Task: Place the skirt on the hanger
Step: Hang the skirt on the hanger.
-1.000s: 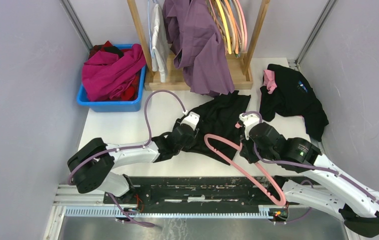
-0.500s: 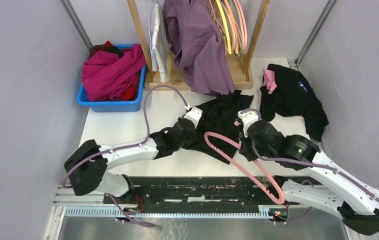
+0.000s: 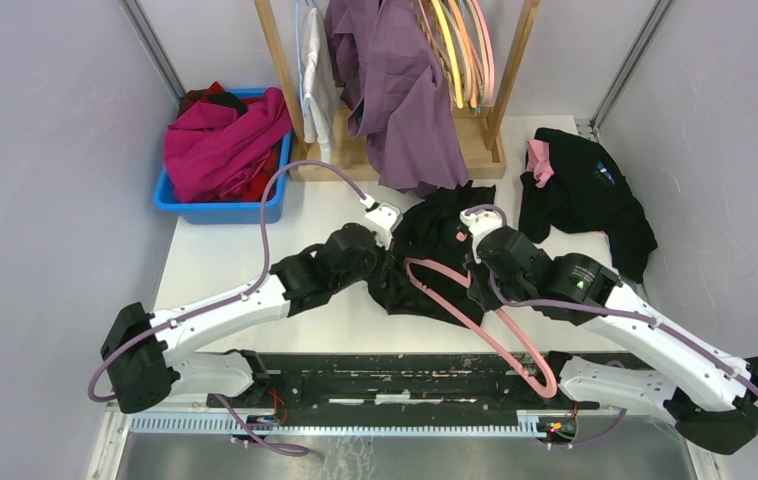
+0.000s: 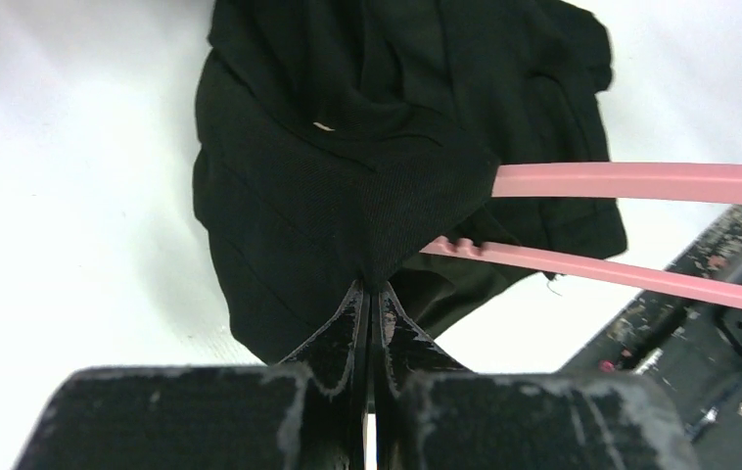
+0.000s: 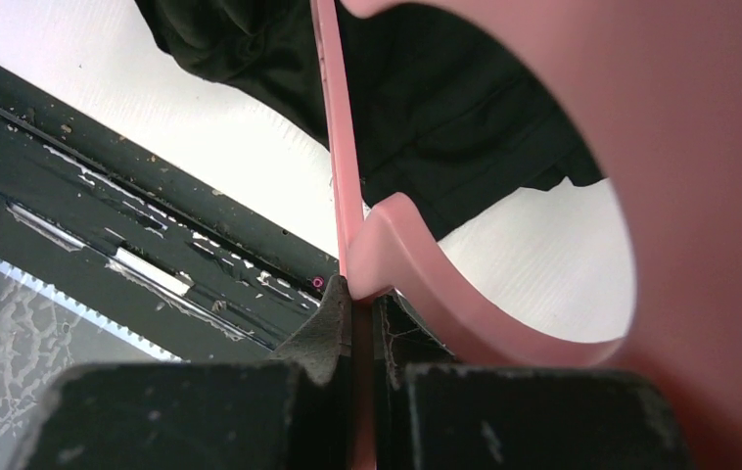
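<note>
Black fabric makes up the one skirt (image 3: pixel 435 240) on the white table (image 3: pixel 245 265). It lies crumpled at the table's middle, between the two arms and just in front of the wooden rack (image 3: pixel 280 70). One pink hanger (image 4: pixel 641 183) is in play. Its long axis runs diagonally from the skirt toward the near right, out over the table's near edge and the black rail there. The far end of the hanger is still uncovered, beside the skirt's cloth, which is drawn up into a peak.

The left gripper (image 4: pixel 371 294) has its fingers pressed together on that peak, pinching a fold of the skirt. The right gripper (image 5: pixel 359 294) is clamped tight on a thin edge of the hanger, beside a curved part of its frame.

Around them:
- **Blue bin:** one blue bin (image 3: pixel 217 210) stands at the far left, heaped with magenta and red clothes (image 3: pixel 220 140).
- **On the rack:** two garments hang there, one white (image 3: pixel 317 80) and one purple (image 3: pixel 405 100). The purple one's hem reaches down close to the skirt's far edge.
- **Spare hangers:** a bunch of coloured hangers (image 3: pixel 460 40) also hangs on the rack, too tightly packed to count.
- **Far right:** another black garment (image 3: pixel 585 200), with a pink patch at its far left corner, lies on the table just beside the skirt.
</note>
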